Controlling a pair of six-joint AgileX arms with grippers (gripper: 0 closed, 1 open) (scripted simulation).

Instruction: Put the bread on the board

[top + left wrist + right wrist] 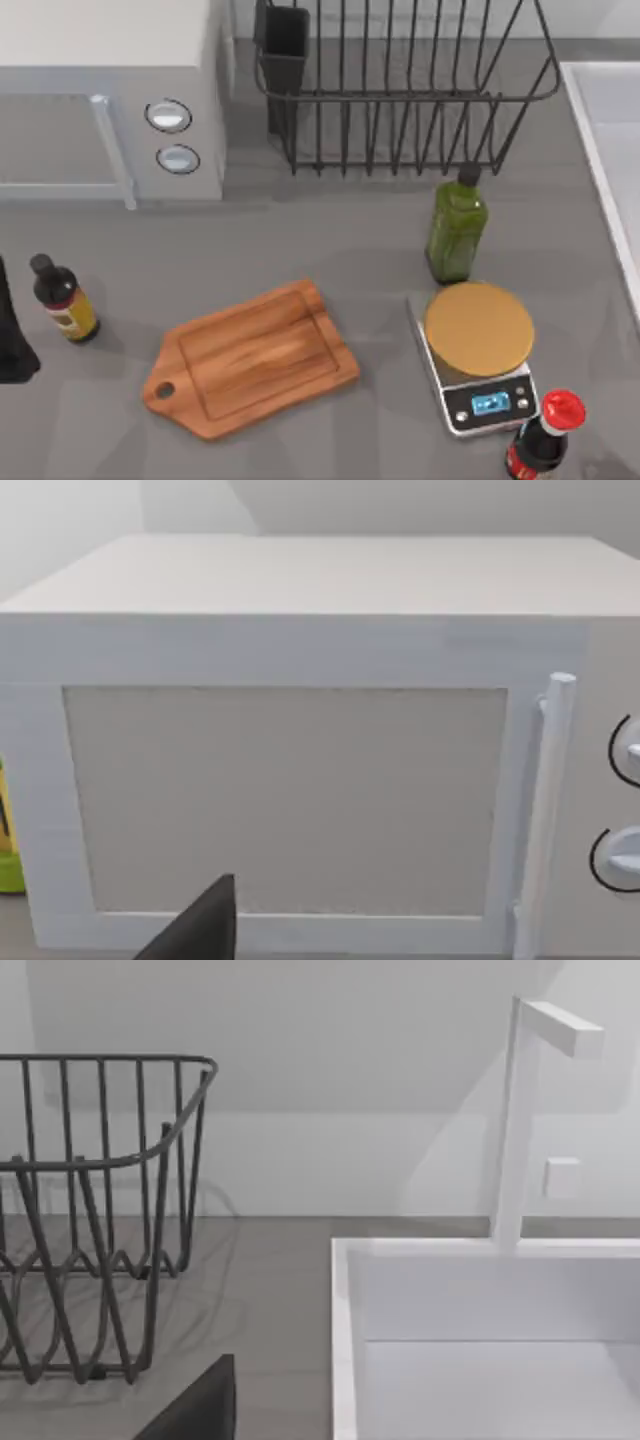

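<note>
Top view: left arm (12, 335) cut off beside board (255, 357)

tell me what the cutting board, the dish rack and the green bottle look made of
The cutting board looks like wood with a smooth finish: brown with grain streaks and a groove round its edge. The dish rack looks like dark metal wire, given its thin bent rods. The green bottle seems to be glass or clear plastic, as it looks translucent.

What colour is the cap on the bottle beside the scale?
Red, on the dark bottle by the scale; seen best in the top view.
</note>
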